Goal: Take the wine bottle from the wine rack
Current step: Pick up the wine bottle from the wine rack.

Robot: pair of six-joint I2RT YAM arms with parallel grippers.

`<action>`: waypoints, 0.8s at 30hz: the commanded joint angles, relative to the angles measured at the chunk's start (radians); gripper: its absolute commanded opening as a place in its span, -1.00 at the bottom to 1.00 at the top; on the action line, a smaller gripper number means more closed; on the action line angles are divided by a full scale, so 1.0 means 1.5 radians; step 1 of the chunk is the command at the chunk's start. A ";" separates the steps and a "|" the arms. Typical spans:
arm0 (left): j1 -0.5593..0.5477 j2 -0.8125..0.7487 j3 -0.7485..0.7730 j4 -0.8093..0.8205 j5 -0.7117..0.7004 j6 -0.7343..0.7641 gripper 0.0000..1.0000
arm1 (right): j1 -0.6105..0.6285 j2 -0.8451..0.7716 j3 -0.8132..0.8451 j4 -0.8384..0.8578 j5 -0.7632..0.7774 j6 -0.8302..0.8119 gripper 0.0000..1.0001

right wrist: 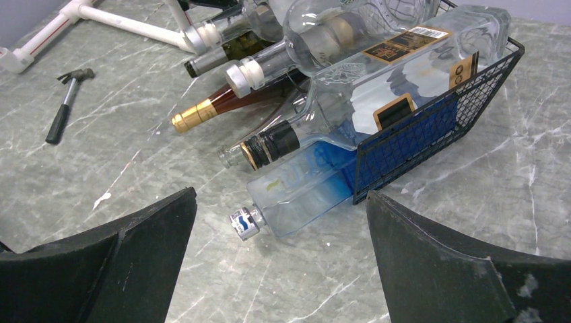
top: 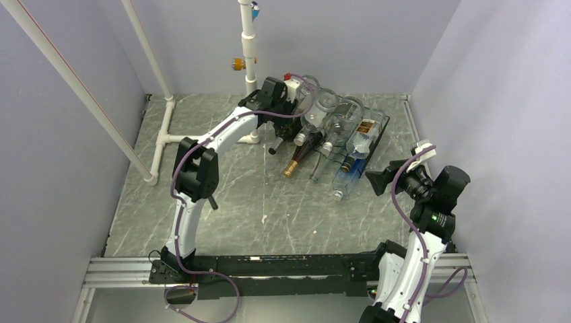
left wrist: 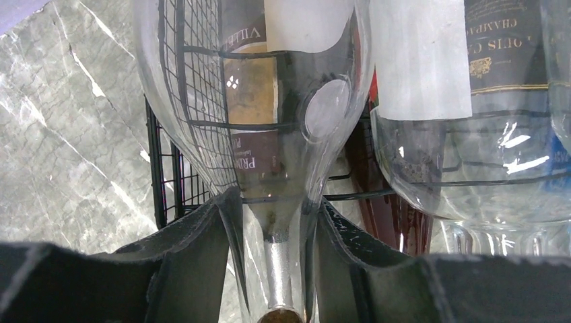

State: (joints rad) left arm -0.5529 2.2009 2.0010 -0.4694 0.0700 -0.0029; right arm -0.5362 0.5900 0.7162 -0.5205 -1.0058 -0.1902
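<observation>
Item: wine bottle (left wrist: 269,101), clear glass, lying neck-outward at the left end of the black wire wine rack (left wrist: 168,168) on the table (top: 236,202); not yet removed. Left claw (left wrist: 276,205) clenched on its neck, both fingers against the glass: grasp judged made, lift-out outstanding. Right claw (right wrist: 281,195) released and empty, held apart from the rack's right end, facing the other bottles (right wrist: 337,101).
</observation>
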 commanded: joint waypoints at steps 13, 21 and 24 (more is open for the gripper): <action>0.002 -0.135 -0.106 0.185 -0.045 -0.066 -1.00 | -0.004 0.002 -0.002 0.028 -0.017 0.000 0.99; 0.003 -0.167 -0.127 0.231 -0.068 -0.069 -1.00 | -0.004 0.003 -0.001 0.027 -0.017 0.000 0.99; 0.005 -0.177 -0.135 0.247 -0.075 -0.077 -1.00 | -0.004 0.004 -0.002 0.027 -0.017 0.000 0.99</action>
State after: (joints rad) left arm -0.5587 2.0838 1.7847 -0.2901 0.0238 -0.0967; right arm -0.5362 0.5900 0.7162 -0.5205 -1.0054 -0.1902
